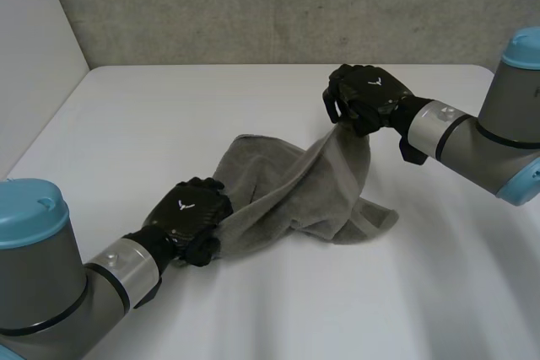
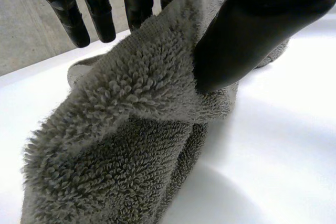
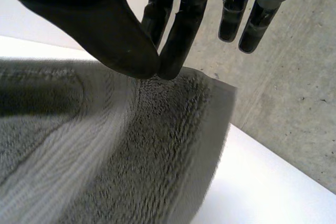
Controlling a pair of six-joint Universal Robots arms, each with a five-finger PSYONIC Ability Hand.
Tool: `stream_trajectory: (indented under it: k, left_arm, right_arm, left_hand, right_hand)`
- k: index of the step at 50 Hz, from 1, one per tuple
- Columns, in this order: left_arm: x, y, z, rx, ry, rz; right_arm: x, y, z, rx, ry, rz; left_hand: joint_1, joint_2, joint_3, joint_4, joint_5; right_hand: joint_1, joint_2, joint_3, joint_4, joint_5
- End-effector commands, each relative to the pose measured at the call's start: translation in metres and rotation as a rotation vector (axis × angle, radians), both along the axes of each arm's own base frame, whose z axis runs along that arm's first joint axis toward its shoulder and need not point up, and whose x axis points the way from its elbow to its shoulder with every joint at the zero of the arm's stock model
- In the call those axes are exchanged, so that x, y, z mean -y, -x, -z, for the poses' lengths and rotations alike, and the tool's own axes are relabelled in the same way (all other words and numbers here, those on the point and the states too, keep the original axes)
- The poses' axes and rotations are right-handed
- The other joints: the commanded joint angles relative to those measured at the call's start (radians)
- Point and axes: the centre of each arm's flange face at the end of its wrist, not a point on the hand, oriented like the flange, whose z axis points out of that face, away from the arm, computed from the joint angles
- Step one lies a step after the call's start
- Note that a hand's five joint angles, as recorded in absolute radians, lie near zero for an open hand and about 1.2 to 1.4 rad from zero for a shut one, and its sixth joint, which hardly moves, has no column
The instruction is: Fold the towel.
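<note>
Landmark: white table (image 1: 126, 124); we give all places relative to it.

Towel, place: the grey towel (image 1: 295, 191) sits at about the table's middle. It is bunched and partly lifted, not flat.

Towel, shape: in the head view it runs as a slanted band, from a low end toward the table's near side up to a raised end toward the far side. A loose fold with a woven border lies on the table surface under the raised part.

Left hand, place: the left hand (image 1: 190, 217) is low over the table's near half, at the towel's lower end.

Left hand, state: in the left wrist view the thumb of the left hand (image 2: 252, 30) presses into a thick roll of towel (image 2: 131, 129). The cloth runs up between the thumb and the fingers (image 2: 68, 14), so we read it as pinching the towel. We cannot tell whether this is a corner or an edge.

Right hand, place: the right hand (image 1: 367, 99) is above the table's far half, holding the towel's upper end clear of the surface.

Right hand, state: in the right wrist view the right hand (image 3: 94, 19) pinches the towel (image 3: 131, 156) between its thumb and fingers (image 3: 178, 40), on the edge close to a corner. The other fingers are straight and off the cloth.

Backdrop: a grey concrete wall (image 1: 253, 6) stands behind the table's far edge.
</note>
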Motion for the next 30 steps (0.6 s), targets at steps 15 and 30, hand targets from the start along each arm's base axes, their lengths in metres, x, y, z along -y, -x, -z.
stream_trajectory:
  k: [15, 30]
  left_arm:
    - [-0.002, 0.001, -0.003, -0.004, 0.008, 0.008]
    - [-0.004, 0.002, -0.007, -0.009, 0.019, 0.014]
  right_arm:
    - [-0.055, 0.068, 0.032, -0.352, -0.096, 0.061]
    - [-0.06, 0.058, 0.03, -0.29, 0.066, 0.072]
  left_hand:
    - [0.102, 0.073, -0.052, -0.059, 0.08]
    - [0.102, 0.073, -0.052, -0.059, 0.08]
  right_hand:
    - [-0.26, -0.244, -0.044, -0.076, -0.264]
    - [-0.886, -0.869, -0.044, -0.076, -0.89]
